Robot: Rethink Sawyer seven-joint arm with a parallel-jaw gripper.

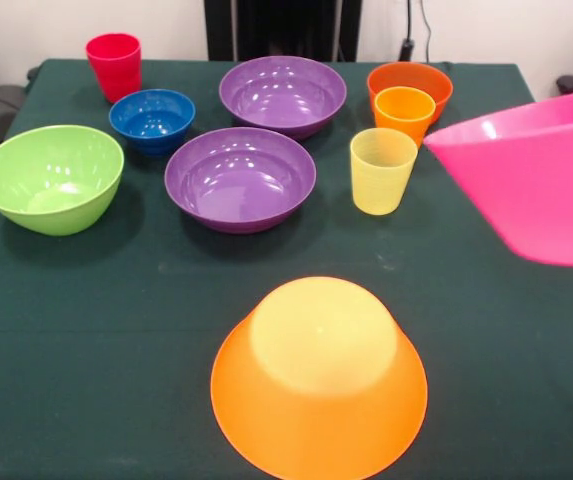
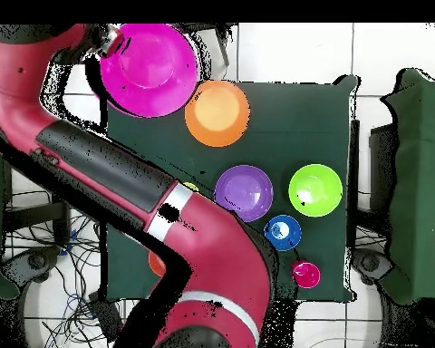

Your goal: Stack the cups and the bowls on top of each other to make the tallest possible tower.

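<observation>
Front view: pink bowl [image 1: 536, 185] tilted, off the table [image 1: 86, 330] at right edge, orange bowl [image 1: 319, 380] upside down near front, my arm [image 2: 121, 181] not in view, can't tell grip state

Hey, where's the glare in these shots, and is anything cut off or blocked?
Front view: bright highlights inside the lime green plastic bowl and nearer glossy purple bowl; the large pink bowl, raised and tilted, is cropped by the right edge. Overhead view: the red robot arm hides part of the table.
</observation>
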